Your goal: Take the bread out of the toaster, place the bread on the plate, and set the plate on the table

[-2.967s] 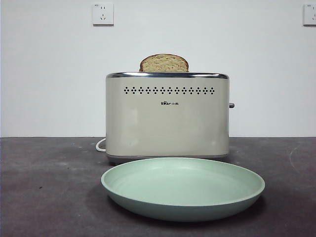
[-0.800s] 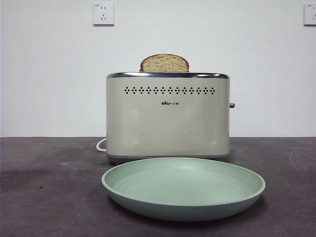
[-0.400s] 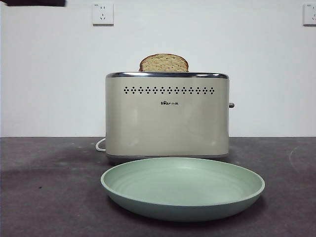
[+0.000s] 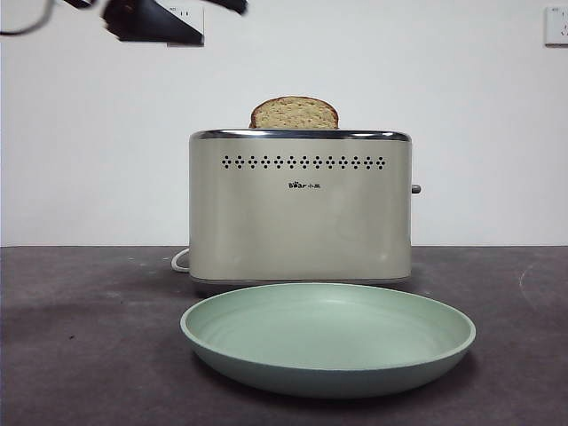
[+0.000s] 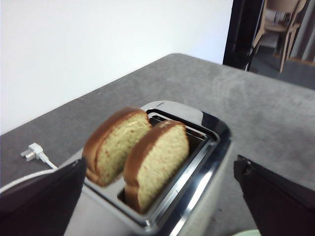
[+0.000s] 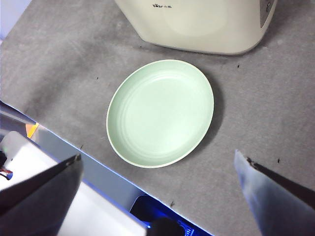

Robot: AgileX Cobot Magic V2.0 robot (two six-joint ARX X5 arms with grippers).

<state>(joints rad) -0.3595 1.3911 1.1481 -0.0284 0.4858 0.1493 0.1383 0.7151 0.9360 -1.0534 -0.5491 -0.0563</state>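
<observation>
Since half a second ago a dark arm has pushed further into the front view's upper left corner; its left claw (image 4: 151,22) now hangs high above and to one side of the toaster (image 4: 300,209), and everything else sits where it was. From the wrist view the left claw (image 5: 157,196) has its jaws spread wide, holding nothing, looking down on two slices standing in the toaster's slots. The bread (image 5: 160,162), the broader, paler slice in the nearer slot, stands upright beside the second slice (image 5: 115,145), whose crust looks darker; both poke well above the chrome rim. The right claw (image 6: 157,191) waits high over the mint-green plate (image 6: 161,112), jaws also wide apart and empty. That plate rests on the grey bench (image 4: 80,337) just in front of the toaster. The bread should be light and fairly stiff, yet crumbly and easily crushed, so my guess is a gentle pinch across its two flat faces near the exposed top crust, then a straight lift. The neighbouring slice stands close, so one jaw must slip into the gap between them.
</observation>
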